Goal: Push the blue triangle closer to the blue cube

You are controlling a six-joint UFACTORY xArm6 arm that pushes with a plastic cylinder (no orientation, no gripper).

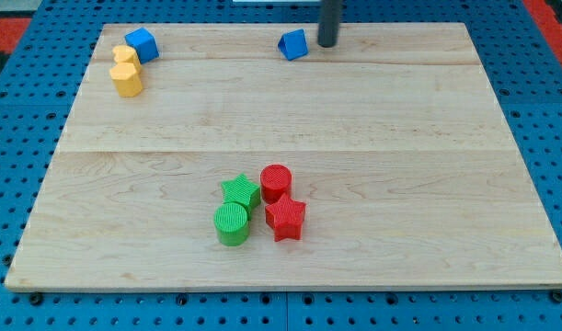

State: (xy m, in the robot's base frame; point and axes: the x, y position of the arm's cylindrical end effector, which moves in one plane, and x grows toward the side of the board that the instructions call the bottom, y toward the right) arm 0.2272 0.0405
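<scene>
The blue triangle (293, 44) lies near the view's top edge of the wooden board, a little right of centre. The blue cube (142, 44) sits at the top left of the board. My tip (327, 42) is just to the right of the blue triangle, close beside it; whether it touches cannot be told. The blue cube is far to the left of the tip and the triangle.
Two yellow blocks (126, 74) stand just below and left of the blue cube, touching it. A green star (239, 191), green cylinder (231, 223), red cylinder (275, 182) and red star (285, 219) cluster at bottom centre. The wooden board (400, 138) lies on a blue pegboard.
</scene>
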